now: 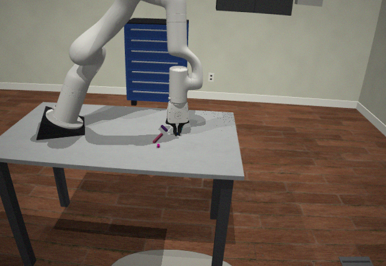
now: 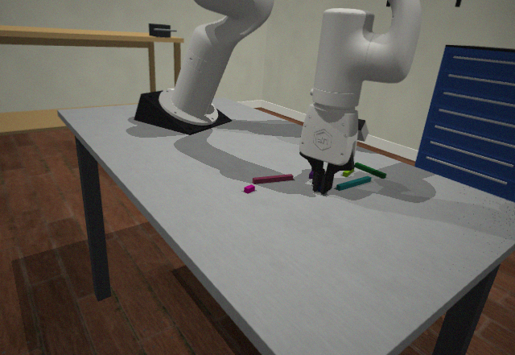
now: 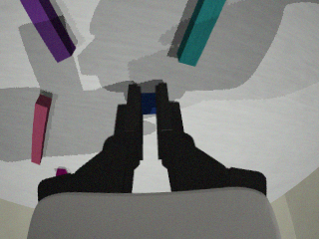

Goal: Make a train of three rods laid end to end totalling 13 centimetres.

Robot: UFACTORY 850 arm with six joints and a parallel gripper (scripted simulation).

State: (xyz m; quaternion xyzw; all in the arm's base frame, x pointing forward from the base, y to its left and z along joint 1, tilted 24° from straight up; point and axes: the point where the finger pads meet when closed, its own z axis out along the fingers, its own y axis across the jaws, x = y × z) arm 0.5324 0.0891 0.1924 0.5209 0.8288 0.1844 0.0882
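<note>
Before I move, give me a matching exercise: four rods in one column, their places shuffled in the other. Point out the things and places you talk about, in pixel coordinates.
1. Blue rod (image 1: 178,133) (image 2: 319,187) (image 3: 149,104)
2. Magenta rod (image 1: 158,146) (image 2: 249,188) (image 3: 61,172)
3. Green rod (image 2: 370,170)
4. Purple rod (image 1: 163,128) (image 2: 311,175) (image 3: 50,35)

A. Farthest right of the rods, exterior view
B. Upper left, wrist view
C. Between the pincer's (image 1: 177,134) (image 2: 319,191) (image 3: 148,87) fingers
D. Farthest left of the rods, exterior view

Pairs: 1-C, 2-D, 3-A, 4-B

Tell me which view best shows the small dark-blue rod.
The wrist view: the small dark-blue rod shows plainly between the black gripper fingers. The top and exterior views give only a tiny dark-blue speck.
</note>
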